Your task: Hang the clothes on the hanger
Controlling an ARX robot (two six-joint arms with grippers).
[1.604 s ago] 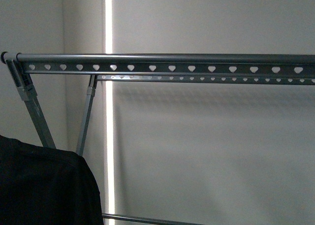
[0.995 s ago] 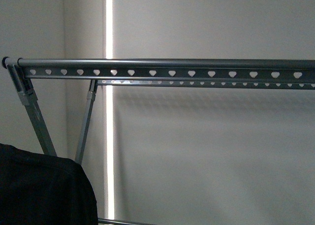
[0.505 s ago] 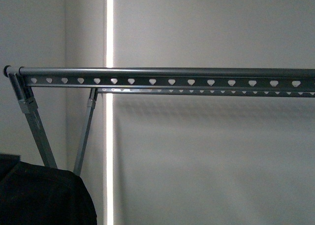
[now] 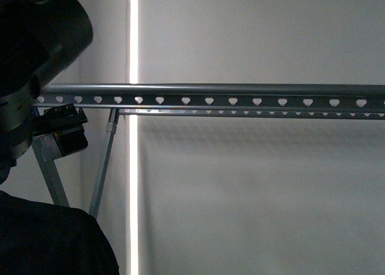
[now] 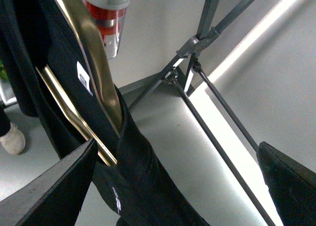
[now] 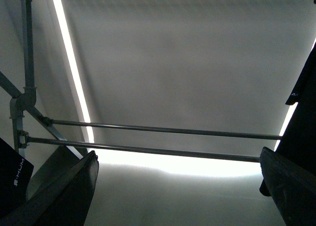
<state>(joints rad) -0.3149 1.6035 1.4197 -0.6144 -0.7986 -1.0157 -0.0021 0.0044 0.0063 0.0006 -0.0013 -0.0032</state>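
Observation:
The grey metal hanger (image 4: 240,99) spans the front view, its near rail punched with heart-shaped holes and a second rail behind it. The black T-shirt (image 4: 48,239) bulges up at the lower left, below the rail. My left arm (image 4: 36,40) rises dark at the upper left and hides the rail's left end. In the left wrist view my left gripper (image 5: 177,186) is open, with a fold of the T-shirt (image 5: 138,176) and its small white text hanging between the fingers (image 5: 49,191). My right gripper (image 6: 177,186) is open and empty, facing the hanger's two low rails (image 6: 148,139).
The hanger's slanted crossed legs (image 5: 197,43) stand on the pale floor. Gold-coloured bars (image 5: 94,63) run along the black cloth, and a red-and-white object (image 5: 106,18) is above them. Black cloth (image 6: 303,112) hangs at one edge of the right wrist view. A bright vertical light strip (image 4: 132,166) lies behind.
My left arm has come up into the front view at the upper left, covering the rail's end. The rail has dropped slightly in the picture, and the T-shirt sits lower.

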